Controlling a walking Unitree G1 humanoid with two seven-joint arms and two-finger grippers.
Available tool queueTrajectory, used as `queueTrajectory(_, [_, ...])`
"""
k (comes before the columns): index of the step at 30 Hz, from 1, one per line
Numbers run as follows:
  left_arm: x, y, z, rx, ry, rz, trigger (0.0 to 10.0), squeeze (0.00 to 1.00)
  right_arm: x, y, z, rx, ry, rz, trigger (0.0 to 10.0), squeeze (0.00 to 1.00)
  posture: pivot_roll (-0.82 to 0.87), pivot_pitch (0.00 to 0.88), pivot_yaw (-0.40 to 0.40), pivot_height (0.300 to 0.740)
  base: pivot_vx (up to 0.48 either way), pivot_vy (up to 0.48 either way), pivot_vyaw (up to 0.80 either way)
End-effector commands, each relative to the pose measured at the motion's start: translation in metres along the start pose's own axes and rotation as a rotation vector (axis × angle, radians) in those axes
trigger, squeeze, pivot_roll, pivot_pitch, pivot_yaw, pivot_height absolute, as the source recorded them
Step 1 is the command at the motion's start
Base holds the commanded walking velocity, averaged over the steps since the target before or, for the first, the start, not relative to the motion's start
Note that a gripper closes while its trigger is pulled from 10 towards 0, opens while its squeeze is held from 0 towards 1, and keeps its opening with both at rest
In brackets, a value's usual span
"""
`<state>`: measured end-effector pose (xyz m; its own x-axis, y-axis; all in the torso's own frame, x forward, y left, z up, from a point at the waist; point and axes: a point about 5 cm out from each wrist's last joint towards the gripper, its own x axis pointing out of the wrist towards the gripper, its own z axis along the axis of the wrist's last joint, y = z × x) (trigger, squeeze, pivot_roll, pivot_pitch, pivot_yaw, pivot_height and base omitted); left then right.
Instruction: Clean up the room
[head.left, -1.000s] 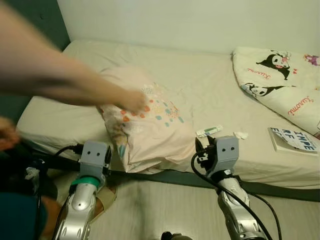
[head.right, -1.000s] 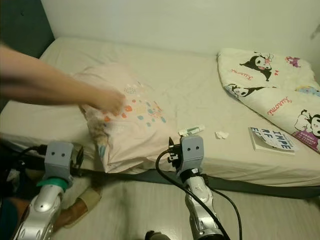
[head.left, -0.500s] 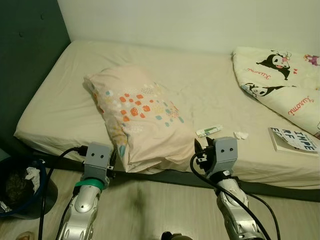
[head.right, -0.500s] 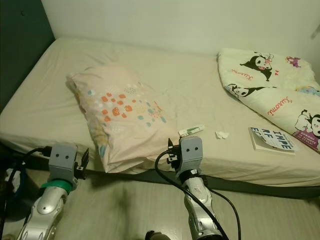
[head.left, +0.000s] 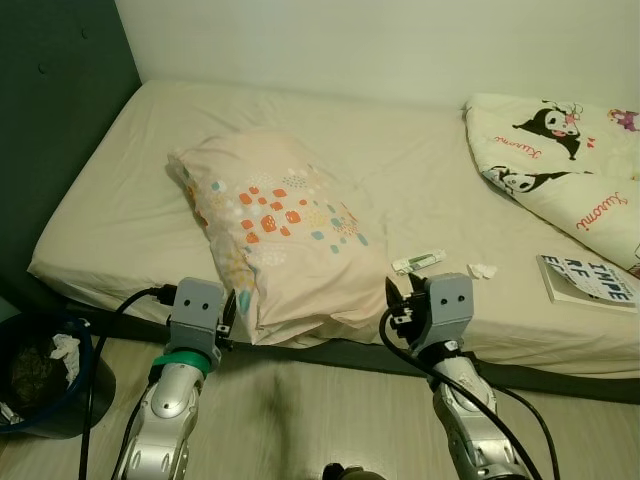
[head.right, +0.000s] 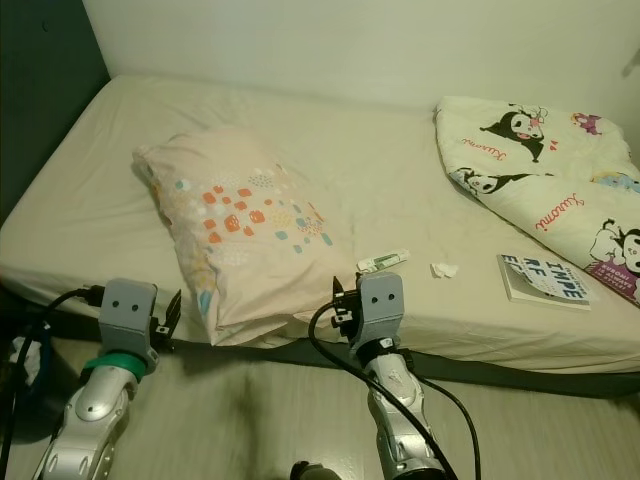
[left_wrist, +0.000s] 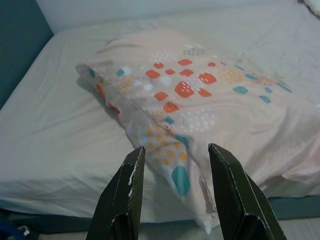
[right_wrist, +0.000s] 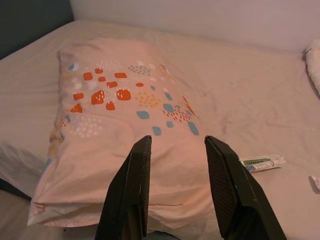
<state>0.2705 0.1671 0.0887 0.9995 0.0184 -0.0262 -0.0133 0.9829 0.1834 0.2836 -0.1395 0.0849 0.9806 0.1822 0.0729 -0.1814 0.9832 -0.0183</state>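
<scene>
A pale pink pillow (head.left: 285, 235) with orange and teal spots lies at an angle on the bed (head.left: 120, 220), one corner hanging over the front edge. My left gripper (left_wrist: 176, 149) hovers open just before that front corner of the pillow (left_wrist: 200, 100), nothing between its fingers. My right gripper (right_wrist: 178, 140) is also open and empty, low before the near side of the pillow (right_wrist: 130, 110). A small green and white tube (head.left: 418, 262) and a crumpled tissue (head.left: 482, 270) rest on the sheet to the right of the pillow. A book (head.left: 588, 279) lies near the bed's right front edge.
A folded cartoon-print blanket (head.left: 560, 160) fills the bed's far right. A dark bin (head.left: 40, 375) with rubbish stands on the floor at the left, beside a dark green wall (head.left: 60, 110). Pale wooden floor (head.left: 310, 420) lies between my arms.
The person's arm that reached over the pillow a second ago has gone, and the pillow now lies spread on the bed. My left gripper has edged a little toward the pillow.
</scene>
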Motion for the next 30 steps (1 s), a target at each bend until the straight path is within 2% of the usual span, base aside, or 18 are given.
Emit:
queueTrajectory(1, [-0.0018, -0.0017, -0.0032, 0.002, 0.008, 0.0, 10.0, 0.0, -0.0016, -0.0008, -0.0018, 0.005, 0.005, 0.004, 10.0, 0.0, -0.04, 0.051, -0.004, 0.74, 0.0, 0.0, 0.0])
queueTrajectory(4, [-0.0013, -0.0017, -0.0027, 0.004, 0.002, 0.003, 10.0, 0.0, -0.0012, -0.0009, -0.0017, 0.006, 0.004, 0.007, 10.0, 0.0, -0.04, 0.047, -0.004, 0.74, 0.211, 0.0, 0.0])
queueTrajectory(30, [-0.0005, -0.0049, -0.0026, 0.006, 0.0, 0.005, 10.0, 0.0, -0.0005, -0.0019, -0.0034, 0.003, 0.012, 0.008, 10.0, 0.0, -0.04, 0.049, -0.004, 0.74, 0.428, 0.0, 0.0])
